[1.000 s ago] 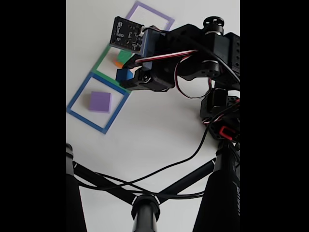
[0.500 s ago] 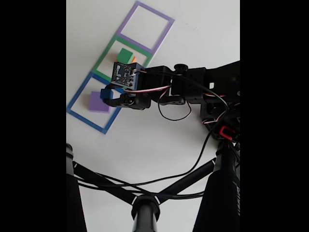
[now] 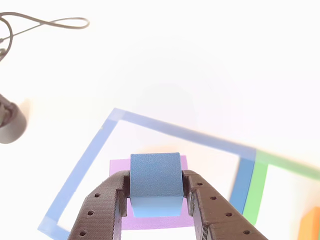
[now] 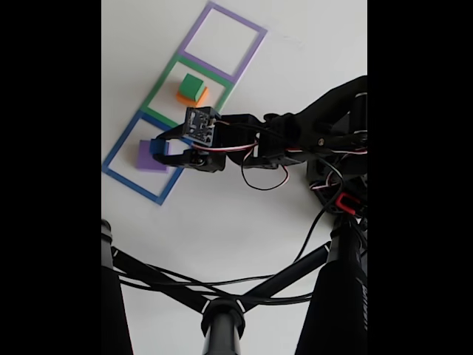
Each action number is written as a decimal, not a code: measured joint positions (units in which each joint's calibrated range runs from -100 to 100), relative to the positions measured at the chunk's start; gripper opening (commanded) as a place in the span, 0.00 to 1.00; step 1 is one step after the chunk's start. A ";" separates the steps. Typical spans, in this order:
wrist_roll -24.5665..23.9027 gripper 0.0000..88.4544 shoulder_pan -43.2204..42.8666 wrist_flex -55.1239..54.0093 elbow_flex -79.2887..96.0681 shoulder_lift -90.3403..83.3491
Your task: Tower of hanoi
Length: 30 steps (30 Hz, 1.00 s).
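The gripper point(image 3: 155, 192) clamps the blue cube point(image 3: 155, 182) between its two dark fingers point(image 3: 102, 205), one pressed against each side face. In the other view the cube sits right over the purple slab point(image 3: 150, 220), whose pale edges show to the left, right and below it; whether the cube touches the slab cannot be told. The slab lies inside the blue outline point(image 3: 175, 129), about in the middle of it. At the far right edge of that view a corner of the orange block point(image 3: 310, 225) shows, past the green outline point(image 3: 256, 192).

In the fixed view the gripper point(image 4: 164, 150) reaches left from the arm point(image 4: 295, 137), with the blue cube point(image 4: 158, 146) at the slab's point(image 4: 146, 160) right side, within the blue outline point(image 4: 122, 176). Farther away, in the green outline point(image 4: 166, 81), the orange block point(image 4: 194, 97) carries a green cube point(image 4: 192, 86). The purple outline point(image 4: 235, 21) lies farthest off
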 measured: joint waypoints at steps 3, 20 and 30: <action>0.20 0.03 0.00 -3.45 -0.17 3.46; 0.39 0.04 0.00 -11.48 -4.70 14.27; 0.39 0.21 1.39 -12.52 -6.18 16.88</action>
